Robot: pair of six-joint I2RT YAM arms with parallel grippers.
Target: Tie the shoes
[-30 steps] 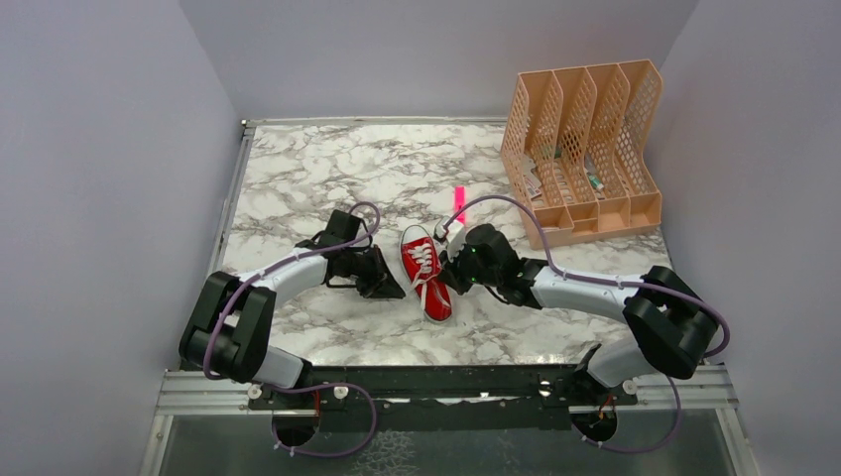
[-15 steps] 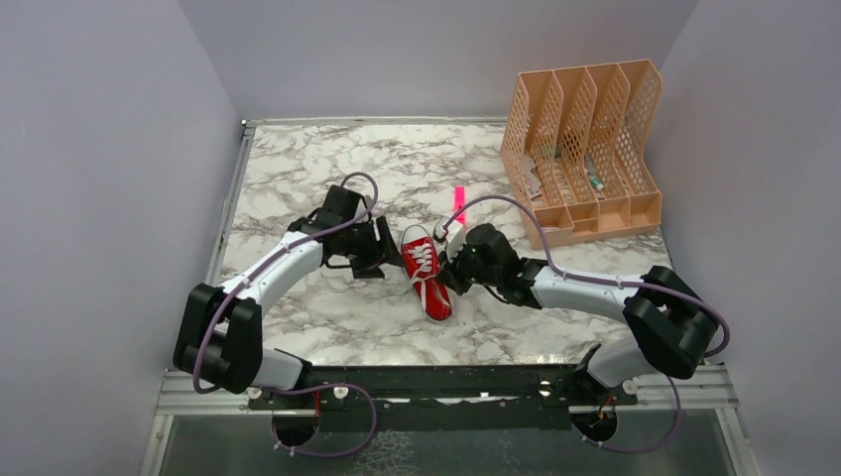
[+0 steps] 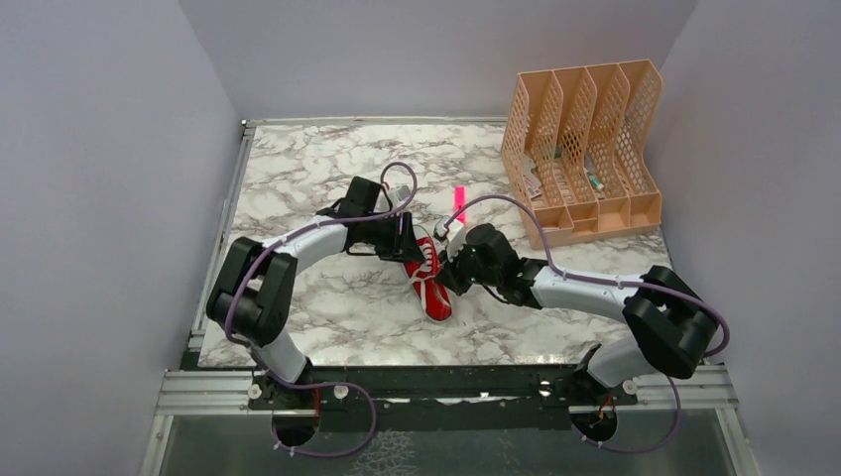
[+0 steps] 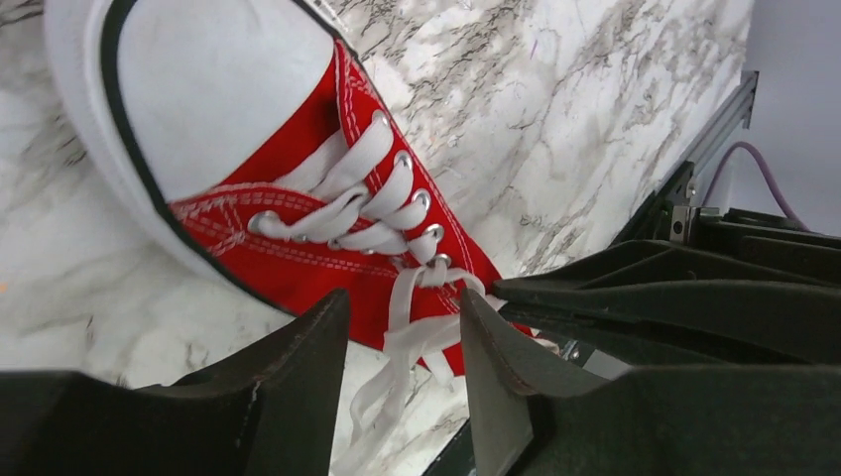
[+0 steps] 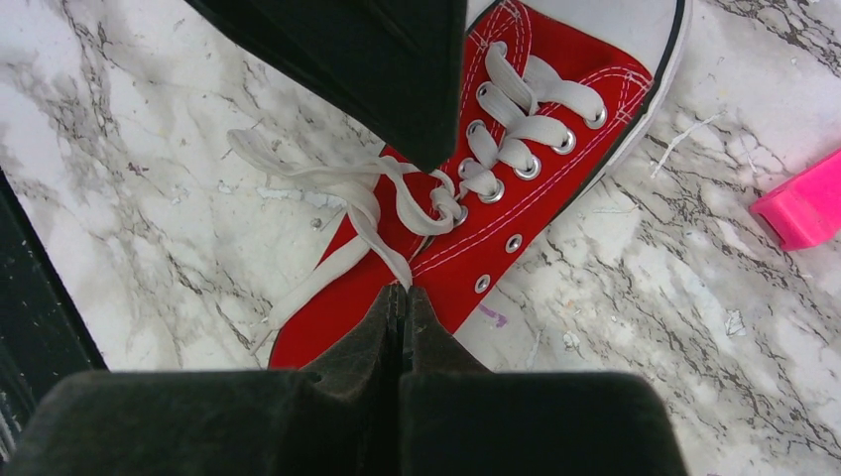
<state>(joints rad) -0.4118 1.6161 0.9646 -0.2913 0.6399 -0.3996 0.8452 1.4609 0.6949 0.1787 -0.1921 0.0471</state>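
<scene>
Centrally, red sneaker (image 3: 434, 296) lies on marbled tabletop (image 3: 327, 169) between lilac walls (image 3: 99, 149).

You have one red sneaker (image 3: 430, 286) on the one marble desk (image 3: 317, 169). Beside it, count one pink marker (image 3: 459, 203) and one peach file organizer (image 3: 585, 149), which has four slots. Two arms reach in, so you have two hands: one left hand (image 4: 402, 302) and one right hand (image 5: 405, 293).
</scene>
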